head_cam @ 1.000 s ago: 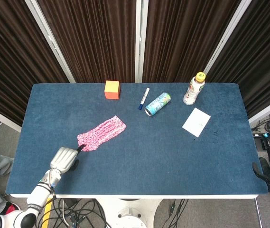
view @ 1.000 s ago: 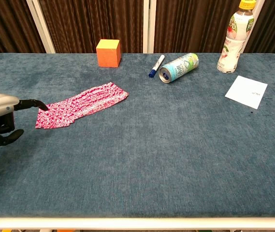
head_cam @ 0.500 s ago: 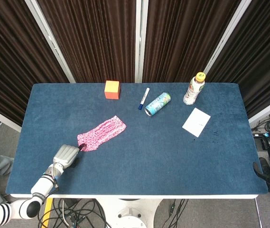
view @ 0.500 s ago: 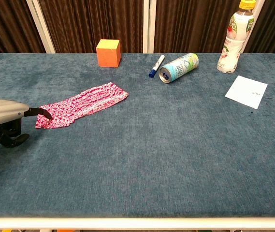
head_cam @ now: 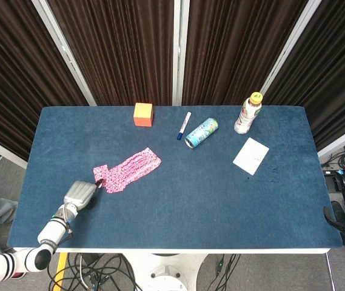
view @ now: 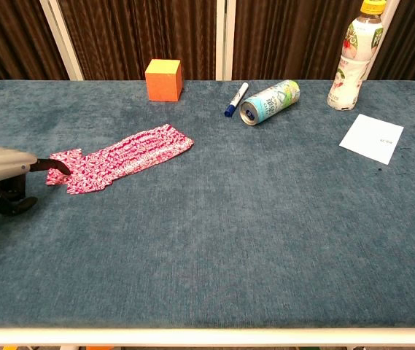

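The left hand is sliding, as far as the view shows, the leftmost of the pink patterned cloths, its fingertip touching it.

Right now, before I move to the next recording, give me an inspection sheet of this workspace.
Surface: blue table, felt-like cover.
Work things: pink patterned cloths, the leftmost partly slid off the others, fingertip of left hand on it.
Clutter: orange cube, marker, can on its side, upright bottle, white card.
Hands: left at the leftmost cloth; right beside the table's right end.
Cables: bundle on floor under the table's front edge.
Surroundings: dark curtains behind.
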`<state>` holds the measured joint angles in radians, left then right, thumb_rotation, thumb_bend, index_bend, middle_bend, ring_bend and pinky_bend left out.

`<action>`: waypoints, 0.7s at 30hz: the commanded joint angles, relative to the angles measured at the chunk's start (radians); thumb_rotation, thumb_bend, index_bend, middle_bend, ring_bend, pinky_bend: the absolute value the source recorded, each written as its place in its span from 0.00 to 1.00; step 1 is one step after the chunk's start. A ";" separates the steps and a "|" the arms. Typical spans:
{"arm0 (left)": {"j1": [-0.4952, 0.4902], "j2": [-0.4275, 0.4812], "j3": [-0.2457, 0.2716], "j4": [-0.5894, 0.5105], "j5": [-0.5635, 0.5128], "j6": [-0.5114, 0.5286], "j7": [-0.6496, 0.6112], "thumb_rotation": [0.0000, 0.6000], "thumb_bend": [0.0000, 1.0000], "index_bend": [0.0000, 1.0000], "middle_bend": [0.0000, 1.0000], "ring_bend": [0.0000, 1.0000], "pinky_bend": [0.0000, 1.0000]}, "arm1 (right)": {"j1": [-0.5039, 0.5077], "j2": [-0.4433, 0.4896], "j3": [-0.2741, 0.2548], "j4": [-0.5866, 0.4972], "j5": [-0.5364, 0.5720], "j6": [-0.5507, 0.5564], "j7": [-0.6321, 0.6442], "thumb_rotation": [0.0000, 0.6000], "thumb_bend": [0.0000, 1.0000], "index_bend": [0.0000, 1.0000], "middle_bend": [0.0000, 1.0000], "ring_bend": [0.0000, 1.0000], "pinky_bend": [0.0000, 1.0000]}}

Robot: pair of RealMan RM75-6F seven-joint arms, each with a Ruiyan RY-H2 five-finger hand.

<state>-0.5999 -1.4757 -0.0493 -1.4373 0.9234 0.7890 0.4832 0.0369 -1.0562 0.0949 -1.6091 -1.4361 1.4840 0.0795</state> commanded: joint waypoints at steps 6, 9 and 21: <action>-0.024 -0.010 0.000 0.083 -0.066 -0.014 -0.007 1.00 0.54 0.13 1.00 1.00 1.00 | 0.000 -0.002 -0.002 -0.004 -0.010 0.006 -0.009 1.00 0.28 0.00 0.00 0.00 0.00; -0.028 -0.011 -0.006 0.111 -0.076 -0.018 -0.021 1.00 0.55 0.13 1.00 1.00 1.00 | 0.000 -0.001 -0.002 -0.008 -0.010 0.008 -0.013 1.00 0.28 0.00 0.00 0.00 0.00; -0.032 0.017 -0.015 0.110 -0.091 0.021 -0.039 1.00 0.55 0.13 1.00 1.00 1.00 | 0.002 -0.003 -0.001 -0.007 -0.003 0.002 -0.016 1.00 0.28 0.00 0.00 0.00 0.00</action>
<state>-0.6355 -1.4686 -0.0642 -1.3014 0.8123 0.7951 0.4539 0.0383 -1.0592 0.0939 -1.6167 -1.4389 1.4857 0.0629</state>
